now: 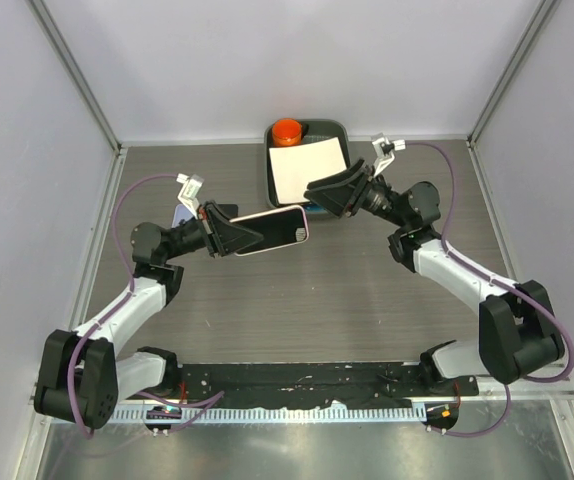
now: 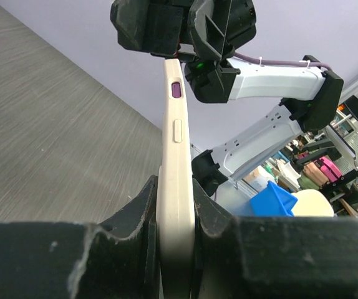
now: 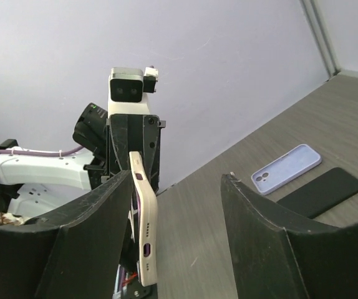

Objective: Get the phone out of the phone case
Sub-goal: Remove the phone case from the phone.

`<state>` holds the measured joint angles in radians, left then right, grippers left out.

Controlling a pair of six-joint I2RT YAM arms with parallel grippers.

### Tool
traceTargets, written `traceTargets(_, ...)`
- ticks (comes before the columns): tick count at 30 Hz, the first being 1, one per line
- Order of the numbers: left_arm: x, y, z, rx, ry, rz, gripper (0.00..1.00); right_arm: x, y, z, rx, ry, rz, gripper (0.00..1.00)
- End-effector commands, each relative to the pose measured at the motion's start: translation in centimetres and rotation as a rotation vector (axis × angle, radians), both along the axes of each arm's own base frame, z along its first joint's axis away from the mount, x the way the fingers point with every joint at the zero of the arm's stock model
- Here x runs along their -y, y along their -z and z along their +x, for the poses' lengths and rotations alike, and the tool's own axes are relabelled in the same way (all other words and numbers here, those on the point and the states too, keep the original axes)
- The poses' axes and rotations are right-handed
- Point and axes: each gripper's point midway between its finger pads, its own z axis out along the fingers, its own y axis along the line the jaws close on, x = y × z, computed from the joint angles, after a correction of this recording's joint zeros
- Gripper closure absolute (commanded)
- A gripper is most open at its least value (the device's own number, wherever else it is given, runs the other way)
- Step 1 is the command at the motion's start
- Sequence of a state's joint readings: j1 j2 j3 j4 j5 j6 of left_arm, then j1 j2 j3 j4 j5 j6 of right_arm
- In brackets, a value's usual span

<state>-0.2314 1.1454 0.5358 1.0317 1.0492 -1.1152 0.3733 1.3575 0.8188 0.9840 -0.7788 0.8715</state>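
Left hand clamped on phone, inside case, held off worktop. Right hand spread open beside far end. I'd centre it on case edge, pinch, peel slowly; left grip mustn't slip.

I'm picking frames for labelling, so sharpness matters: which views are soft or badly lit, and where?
Top external: even, soft light, almost shadowless, the cream-cased phone sharp. Left wrist: the left tool is blurred up close, its black fingers grainy, while the phone's side buttons are crisp. Right wrist: the right tool is slightly soft; phone sharp, no glare.
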Motion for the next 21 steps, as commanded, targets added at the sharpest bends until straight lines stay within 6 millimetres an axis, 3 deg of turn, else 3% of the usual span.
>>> traceTargets(1, 0.0, -2.0, -0.5, 0.128, 0.001, -0.019, 1.00, -1.0, -1.6, -0.7, 0.018, -0.024, 0.064, 0.37)
traceTargets(9, 0.0, -1.9, -0.8, 0.136, 0.011, -0.014, 0.99, -2.9, -0.2, -1.1, -0.058, -0.092, 0.059, 0.51)
traceTargets(15, 0.0, -1.9, -0.7, 0.139, 0.007, -0.014, 0.99, -3.2, -0.3, -1.8, -0.051, -0.121, 0.062, 0.60)
traceTargets(18, 0.0, -1.9, -0.6, 0.141, 0.002, -0.013, 1.00, -3.1, -0.5, -2.0, -0.052, -0.124, 0.068, 0.59)
traceTargets(21, 0.0, -1.8, -0.7, 0.143, 0.004, -0.012, 1.00, -2.9, -1.1, -2.4, -0.052, -0.127, 0.086, 0.51)
